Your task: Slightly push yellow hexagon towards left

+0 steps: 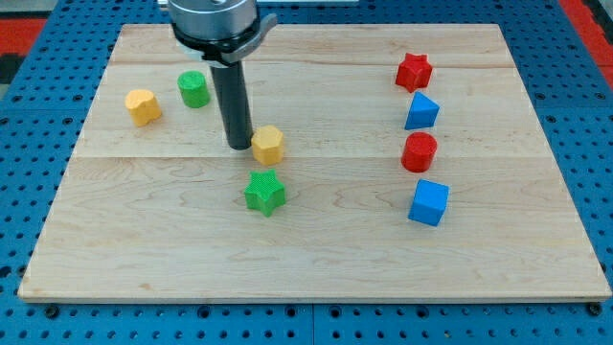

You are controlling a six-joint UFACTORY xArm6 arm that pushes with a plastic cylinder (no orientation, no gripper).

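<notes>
Eight blocks lie on the wooden board (316, 259); the yellow hexagon (269, 144) sits near the middle, just above the green star (265, 193). My tip (239, 146) stands at the hexagon's left side, touching or nearly so. The arm carries no pincer, only the rod. A yellow heart (143, 106) and green cylinder (193, 89) lie upper left; red star (414, 71), blue triangular block (421, 112), red cylinder (419, 152) and blue cube (428, 202) line the right.

No readable text, labels, brands, numbers or signs anywhere: none on the worktop (316, 259), none on the coloured blocks, none on the dark rod or its metal mount.
</notes>
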